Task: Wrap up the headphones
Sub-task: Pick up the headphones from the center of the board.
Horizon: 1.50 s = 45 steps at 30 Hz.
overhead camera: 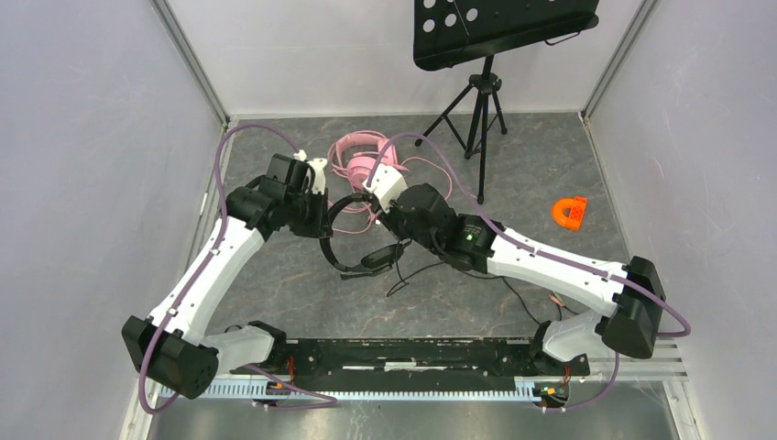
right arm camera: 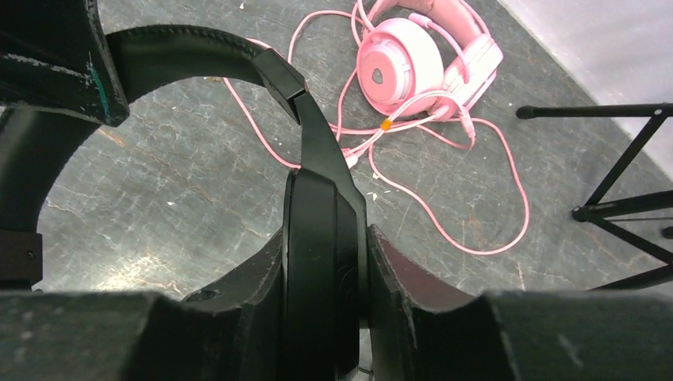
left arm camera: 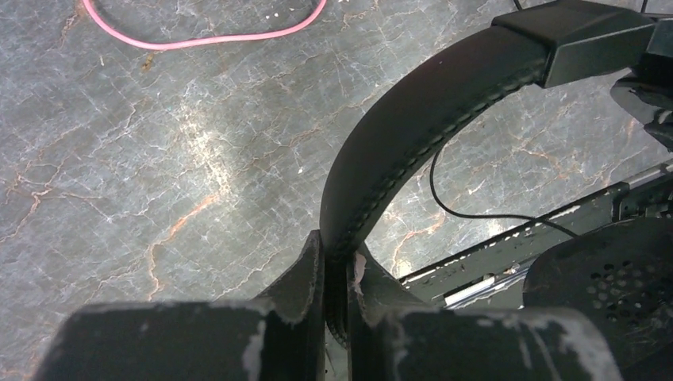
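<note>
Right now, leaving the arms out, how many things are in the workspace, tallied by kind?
Headsets: 2 (pink headset, black headset)
Orange plastic piece: 1
Music stand: 1
Total: 4

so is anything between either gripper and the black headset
Nothing visible. The left gripper pinches the black headset by its headband, the right gripper by its side arm; the pink headset lies apart, farther back.
</note>
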### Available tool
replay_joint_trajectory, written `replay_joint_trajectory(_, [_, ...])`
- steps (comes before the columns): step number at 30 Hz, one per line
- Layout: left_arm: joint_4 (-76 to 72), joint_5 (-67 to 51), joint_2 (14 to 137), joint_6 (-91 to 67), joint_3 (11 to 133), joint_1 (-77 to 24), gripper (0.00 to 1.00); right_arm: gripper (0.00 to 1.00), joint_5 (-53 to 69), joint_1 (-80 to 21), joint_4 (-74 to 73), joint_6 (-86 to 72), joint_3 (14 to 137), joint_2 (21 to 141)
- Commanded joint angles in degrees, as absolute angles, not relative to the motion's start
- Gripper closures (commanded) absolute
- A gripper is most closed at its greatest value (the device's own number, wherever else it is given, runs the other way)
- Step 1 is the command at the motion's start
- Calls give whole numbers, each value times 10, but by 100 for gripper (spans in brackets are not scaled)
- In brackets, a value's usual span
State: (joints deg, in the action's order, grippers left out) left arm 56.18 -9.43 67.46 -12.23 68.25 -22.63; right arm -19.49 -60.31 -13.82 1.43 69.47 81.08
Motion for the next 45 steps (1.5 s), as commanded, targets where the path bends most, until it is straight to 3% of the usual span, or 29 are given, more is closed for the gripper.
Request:
replay_joint_trajectory(1, [530,-161,652,-142,700,-229,81,99,-206,-602,-97,1,678,799])
replay_joint_trajectory(4, [530,-162,643,-134,706,-229,56,100,-193,-594,-97,-33,664,787])
replay_joint_trajectory(6, [525,-177,634,-119,714,-229,45,100,-163,-578,-92,-59,644,773])
replay_joint_trajectory(7, [517,-198,628,-107,719,-229,31,100,-136,-564,-84,-77,632,762])
replay_joint_trajectory(9, [496,-234,609,-88,725,-229,16,100,-89,-533,-64,-112,602,741])
replay_joint_trajectory(11, [469,-252,581,-69,727,-229,11,100,-38,-498,-54,-147,583,723])
replay_joint_trajectory(23, [163,-335,281,191,480,-229,0,100,296,-387,34,-382,514,663])
replay_joint_trajectory(31, [163,-376,197,307,418,-229,6,100,441,-376,269,-620,402,653])
replay_joint_trajectory(37, [92,-375,220,303,389,-229,9,100,460,-376,338,-692,353,656])
replay_joint_trajectory(45, [-161,-375,237,156,315,-229,11,100,443,-376,500,-813,290,700])
